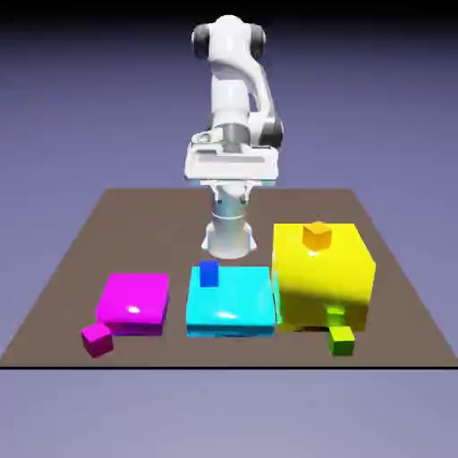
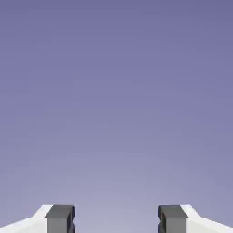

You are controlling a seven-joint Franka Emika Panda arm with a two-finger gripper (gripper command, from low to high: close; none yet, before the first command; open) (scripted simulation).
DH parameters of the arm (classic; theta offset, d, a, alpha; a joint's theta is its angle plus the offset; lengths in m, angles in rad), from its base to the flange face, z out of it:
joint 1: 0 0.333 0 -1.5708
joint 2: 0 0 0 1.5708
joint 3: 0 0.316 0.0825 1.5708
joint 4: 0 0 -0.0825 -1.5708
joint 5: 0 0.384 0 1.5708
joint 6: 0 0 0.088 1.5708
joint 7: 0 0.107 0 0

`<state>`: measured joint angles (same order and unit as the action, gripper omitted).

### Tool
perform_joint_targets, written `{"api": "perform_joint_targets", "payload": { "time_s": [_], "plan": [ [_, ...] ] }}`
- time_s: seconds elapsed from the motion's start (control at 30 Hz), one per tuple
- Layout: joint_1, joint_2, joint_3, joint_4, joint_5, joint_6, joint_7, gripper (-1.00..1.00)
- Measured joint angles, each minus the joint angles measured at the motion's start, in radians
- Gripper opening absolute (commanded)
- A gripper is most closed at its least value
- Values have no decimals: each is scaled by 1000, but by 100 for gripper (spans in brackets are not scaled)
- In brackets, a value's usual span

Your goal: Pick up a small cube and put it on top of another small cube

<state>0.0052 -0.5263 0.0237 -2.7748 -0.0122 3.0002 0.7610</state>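
At the near edge of the brown table (image 1: 72,259) you find two tiny cubes: the magenta cube (image 1: 97,339) at the exterior view's left, touching the near left corner of the flat magenta block (image 1: 134,301), and the lime-green cube (image 1: 341,340) at the exterior view's right, resting on the table just in front of the tall yellow block (image 1: 322,279). Note that the lime-green cube is not gripped and lies well apart from the arm. Between the magenta and yellow blocks sits the flat cyan block (image 1: 230,301), carrying a small blue cube (image 1: 208,274) near its far left corner. A tiny orange cube (image 1: 317,235) stands on top of the yellow block. Farther back, the white arm (image 1: 234,107) rises from its base at the middle of the table. In the hand view, observe the end effector (image 2: 116,219): its two grey fingertips (image 2: 59,219) stand wide apart with nothing between them, only plain backdrop ahead.
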Motion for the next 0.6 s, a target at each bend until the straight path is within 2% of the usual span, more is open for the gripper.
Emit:
{"api": "perform_joint_targets", "payload": {
  "time_s": [0.6],
  "plan": [
    [-101, 652, 354, 525, -181, -549, 299, 0]
  ]
}}
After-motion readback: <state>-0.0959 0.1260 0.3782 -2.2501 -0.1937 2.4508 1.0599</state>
